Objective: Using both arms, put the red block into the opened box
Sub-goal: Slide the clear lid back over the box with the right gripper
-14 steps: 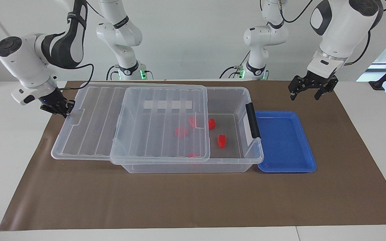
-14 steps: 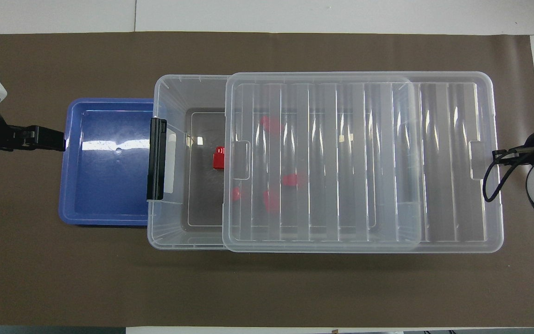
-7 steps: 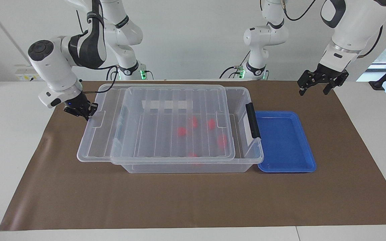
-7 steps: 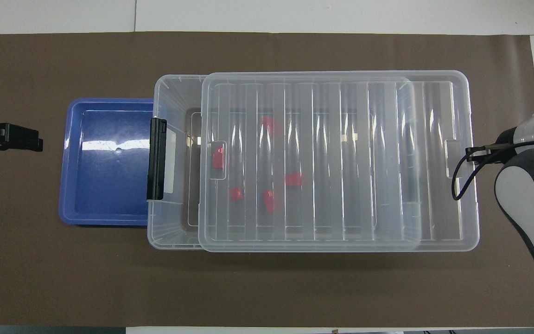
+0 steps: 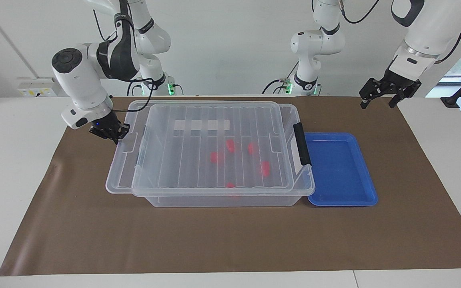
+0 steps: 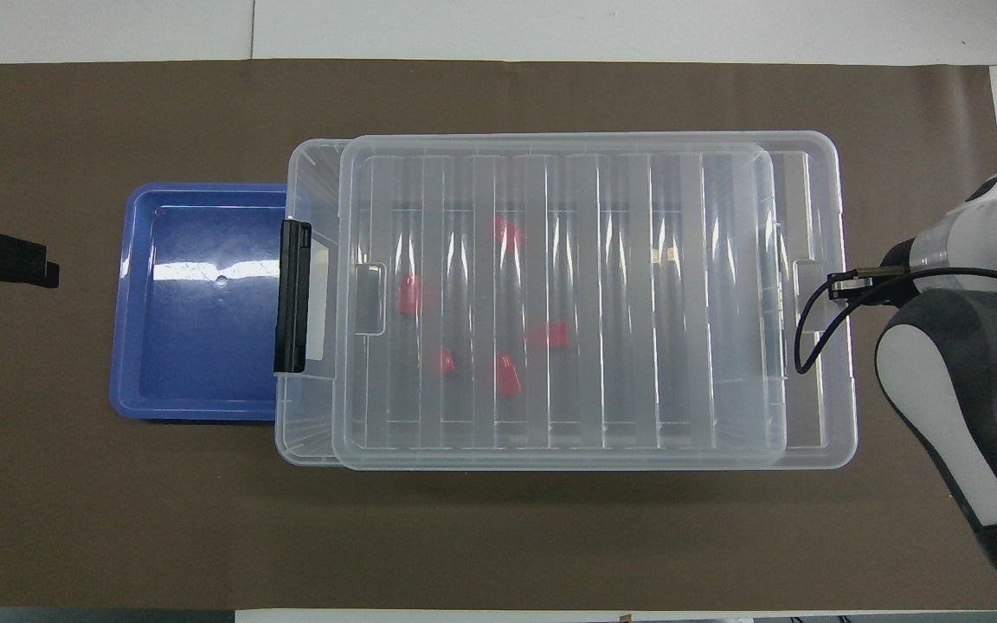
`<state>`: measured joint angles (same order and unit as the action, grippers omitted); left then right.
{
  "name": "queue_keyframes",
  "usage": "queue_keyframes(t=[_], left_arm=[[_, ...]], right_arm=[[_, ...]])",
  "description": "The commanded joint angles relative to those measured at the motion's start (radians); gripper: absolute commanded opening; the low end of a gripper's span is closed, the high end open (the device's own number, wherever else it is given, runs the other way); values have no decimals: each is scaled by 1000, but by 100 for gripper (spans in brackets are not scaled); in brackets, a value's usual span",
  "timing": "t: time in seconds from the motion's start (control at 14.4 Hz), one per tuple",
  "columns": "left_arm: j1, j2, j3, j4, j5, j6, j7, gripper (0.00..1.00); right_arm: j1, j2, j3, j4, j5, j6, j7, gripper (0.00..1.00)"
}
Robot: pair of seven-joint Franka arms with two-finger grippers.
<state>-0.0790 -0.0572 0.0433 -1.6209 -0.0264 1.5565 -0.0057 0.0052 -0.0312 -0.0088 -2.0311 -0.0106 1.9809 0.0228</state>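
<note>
Gripping the lid [image 5: 210, 148] tab, the right claw [image 5: 112, 134] is closed; lid nearly covers the box [image 5: 298, 188]. Red blocks [image 5: 265, 168] lie inside. Left claw [image 5: 388, 94] hangs open, near the box's latch end.

The lid [image 5: 210, 146] lies over nearly the whole box [image 5: 230, 198], closing the way down to the red blocks [image 5: 265, 168] inside; only a narrow strip stays uncovered at the end with the black latch [image 5: 301, 144], too slim for a gripper to pass. The lid juts past the box rim toward the right arm's end, where the right gripper [image 5: 112, 132], fingers closed, sits at its edge. The blue tray [image 5: 340, 170] lies just beside the latch end, its floor bare and open from above. The left gripper [image 5: 376, 98] hangs spread over the brown mat [image 5: 230, 240] near the tray, with nothing beneath it. The mat nearest the camera in the facing view is unobstructed.
</note>
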Motion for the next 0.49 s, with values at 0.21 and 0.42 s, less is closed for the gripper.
queue_keyframes(t=[0.21,0.42], left_arm=[[-15,40,12,70,-17,-68,24,100],[-15,42,-2,73,-9,-75,24,100]], right_arm=[[28,-23,7,-23,11,-4,58,0],[68,-24,7,-23,12,-2,112,0]])
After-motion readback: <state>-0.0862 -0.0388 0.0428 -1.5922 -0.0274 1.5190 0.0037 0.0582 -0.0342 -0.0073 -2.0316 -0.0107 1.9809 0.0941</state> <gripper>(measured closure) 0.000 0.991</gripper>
